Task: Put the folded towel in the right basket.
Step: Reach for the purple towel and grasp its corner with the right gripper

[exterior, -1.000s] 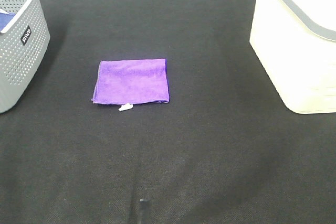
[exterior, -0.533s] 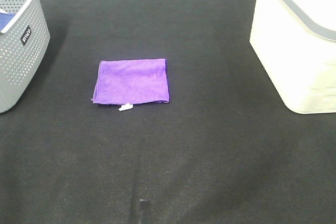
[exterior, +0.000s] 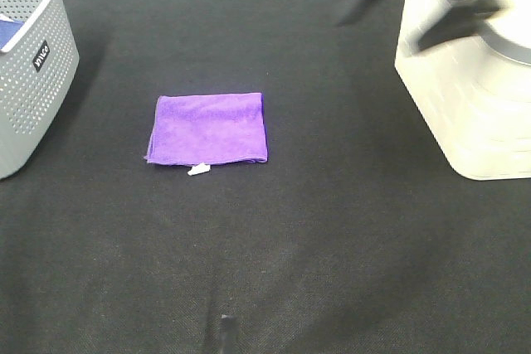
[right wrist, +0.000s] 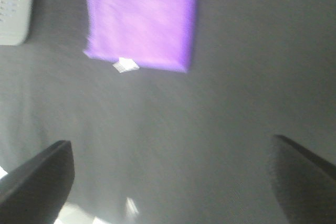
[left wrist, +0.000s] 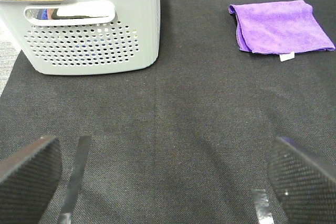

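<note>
The folded purple towel (exterior: 207, 128) lies flat on the black mat, left of centre, with a small white tag (exterior: 197, 170) at its near edge. The right basket (exterior: 465, 97) is cream-white and stands at the right edge. My right gripper (exterior: 382, 33) shows as a dark motion-blurred shape at the top right, in front of that basket, well away from the towel. In the right wrist view the gripper (right wrist: 173, 177) is open and empty, with the towel (right wrist: 139, 19) ahead. My left gripper (left wrist: 168, 177) is open and empty, far from the towel (left wrist: 281, 26).
A grey perforated basket (exterior: 33, 64) with something blue inside stands at the left edge; it fills the left wrist view's upper left part (left wrist: 89, 30). The black mat (exterior: 315, 230) covers the table.
The right arm has swung into the top right of the exterior view, where it was absent before. The towel and both baskets have not moved.
</note>
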Robot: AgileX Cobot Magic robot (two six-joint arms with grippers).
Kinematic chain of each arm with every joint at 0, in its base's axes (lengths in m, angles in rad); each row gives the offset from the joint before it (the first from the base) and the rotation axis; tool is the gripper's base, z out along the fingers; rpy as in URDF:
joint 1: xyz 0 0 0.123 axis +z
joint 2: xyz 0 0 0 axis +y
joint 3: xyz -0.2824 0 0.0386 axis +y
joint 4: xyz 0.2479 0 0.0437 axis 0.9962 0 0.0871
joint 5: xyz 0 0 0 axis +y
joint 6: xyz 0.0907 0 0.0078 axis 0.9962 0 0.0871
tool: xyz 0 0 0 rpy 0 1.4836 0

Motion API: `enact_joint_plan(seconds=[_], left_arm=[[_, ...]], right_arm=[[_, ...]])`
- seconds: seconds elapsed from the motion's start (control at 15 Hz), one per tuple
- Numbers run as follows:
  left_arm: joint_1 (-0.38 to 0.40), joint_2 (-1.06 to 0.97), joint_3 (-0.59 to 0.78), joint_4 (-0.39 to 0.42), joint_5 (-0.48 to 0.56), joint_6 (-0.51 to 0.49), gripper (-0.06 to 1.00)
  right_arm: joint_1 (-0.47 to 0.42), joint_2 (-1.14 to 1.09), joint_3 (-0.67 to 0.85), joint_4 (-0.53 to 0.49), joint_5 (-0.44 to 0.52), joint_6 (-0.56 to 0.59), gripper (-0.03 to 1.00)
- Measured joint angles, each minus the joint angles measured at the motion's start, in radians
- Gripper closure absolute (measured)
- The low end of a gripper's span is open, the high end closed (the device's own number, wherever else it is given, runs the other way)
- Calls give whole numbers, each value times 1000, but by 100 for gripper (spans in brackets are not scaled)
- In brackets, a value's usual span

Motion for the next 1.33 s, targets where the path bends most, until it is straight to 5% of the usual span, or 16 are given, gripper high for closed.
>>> enact_joint_plan(seconds=[0.47,1.0,1.33], left_arm=[[0,0,0,-9,0,0,-5],[0,0,0,-47,0,0,-5],[0,0,0,-47,0,0,-5]], right_arm=[[41,600,-484,138,-17,0,3],[49,736,-529,243,-100,0,4],[199,773,-552,242,-222,-14,18]])
